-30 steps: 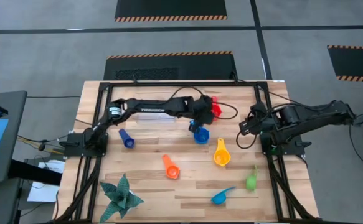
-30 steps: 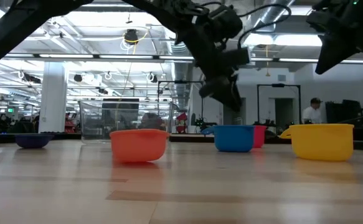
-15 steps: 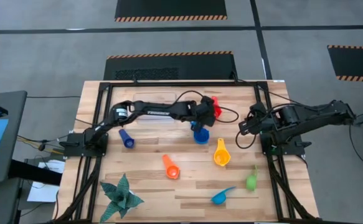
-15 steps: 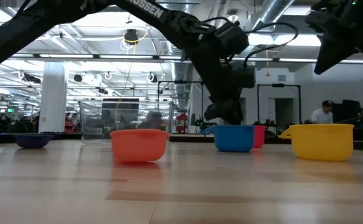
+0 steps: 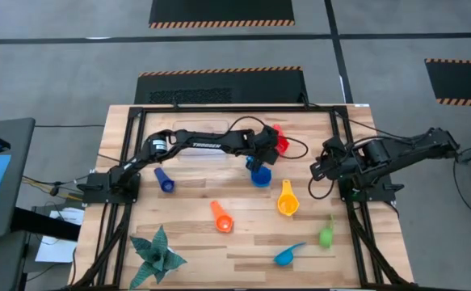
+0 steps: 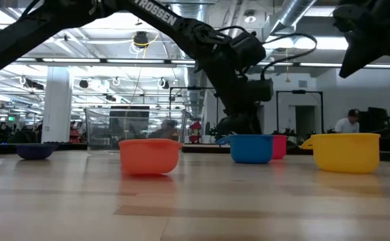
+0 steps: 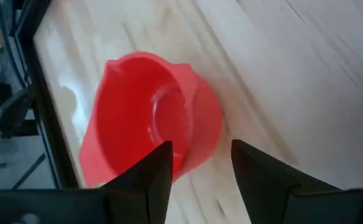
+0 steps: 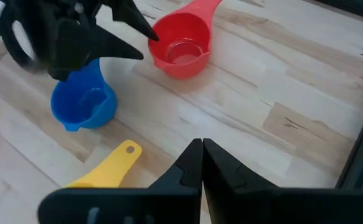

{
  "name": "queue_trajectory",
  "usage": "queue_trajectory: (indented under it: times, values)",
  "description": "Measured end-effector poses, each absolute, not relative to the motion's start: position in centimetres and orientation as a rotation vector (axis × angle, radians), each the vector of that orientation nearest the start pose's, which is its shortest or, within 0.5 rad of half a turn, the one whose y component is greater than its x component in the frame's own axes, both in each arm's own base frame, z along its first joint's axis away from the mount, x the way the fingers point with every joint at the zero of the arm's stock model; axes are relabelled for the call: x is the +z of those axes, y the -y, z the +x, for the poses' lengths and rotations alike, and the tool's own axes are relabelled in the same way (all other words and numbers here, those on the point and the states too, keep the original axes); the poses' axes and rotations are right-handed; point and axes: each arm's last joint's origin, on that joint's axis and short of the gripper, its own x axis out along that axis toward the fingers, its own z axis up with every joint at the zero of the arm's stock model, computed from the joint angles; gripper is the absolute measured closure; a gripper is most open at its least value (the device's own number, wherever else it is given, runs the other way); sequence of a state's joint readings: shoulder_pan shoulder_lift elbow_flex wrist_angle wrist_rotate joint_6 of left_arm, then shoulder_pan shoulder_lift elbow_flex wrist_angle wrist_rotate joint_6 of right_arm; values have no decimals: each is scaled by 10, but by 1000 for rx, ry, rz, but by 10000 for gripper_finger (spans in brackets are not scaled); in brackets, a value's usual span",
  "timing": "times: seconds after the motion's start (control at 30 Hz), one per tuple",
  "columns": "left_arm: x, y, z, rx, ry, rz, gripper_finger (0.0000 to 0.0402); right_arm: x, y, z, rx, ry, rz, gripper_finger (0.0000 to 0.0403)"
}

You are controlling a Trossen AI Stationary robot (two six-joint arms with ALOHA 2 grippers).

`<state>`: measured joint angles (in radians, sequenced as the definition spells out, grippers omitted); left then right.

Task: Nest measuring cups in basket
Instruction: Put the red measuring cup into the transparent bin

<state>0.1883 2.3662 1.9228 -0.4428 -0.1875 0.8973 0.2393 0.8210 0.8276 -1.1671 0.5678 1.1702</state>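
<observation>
Your left end effector [image 7: 197, 165] is low over the counter [image 5: 243, 242] beside the red measuring cup [image 5: 280, 141], with its fingers spread to a narrow gap and holding nothing, while the right end effector [image 8: 202, 163] waits at the right edge with its fingers pressed together. To grasp well, bring the gap over the near wall of the red cup, one finger inside and one outside, and close only when the rim sits between them. The clear basket [image 6: 134, 127] stands at the far side under the left arm, and the blue cup [image 5: 260, 175], yellow cup [image 5: 287, 203] and orange cup [image 5: 222, 218] lie apart on the counter.
</observation>
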Motion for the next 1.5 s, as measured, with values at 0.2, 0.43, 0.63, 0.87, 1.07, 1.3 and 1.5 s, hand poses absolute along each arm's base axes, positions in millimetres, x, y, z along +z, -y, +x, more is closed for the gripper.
queue_trajectory:
  times: [0.2,0.43,0.63,0.87,1.07,1.3,1.5]
  values:
    - [158,-99,510,-63,-984,867,249,274,-16,122,-830,-734,587,372]
    - [159,-100,510,-41,-992,901,249,274,-16,122,-831,-734,588,380]
    - [158,-99,508,-74,-1014,924,263,274,-16,121,-831,-734,588,379]
    - [156,-100,506,-85,-1055,981,339,274,-16,121,-831,-734,588,375]
    - [166,-100,510,64,-1067,1006,397,274,-16,122,-831,-734,588,381]
    - [224,-96,504,179,-1162,841,400,274,-15,121,-831,-733,589,377]
    - [281,-104,457,250,-1308,405,401,275,-14,121,-868,-694,608,379]
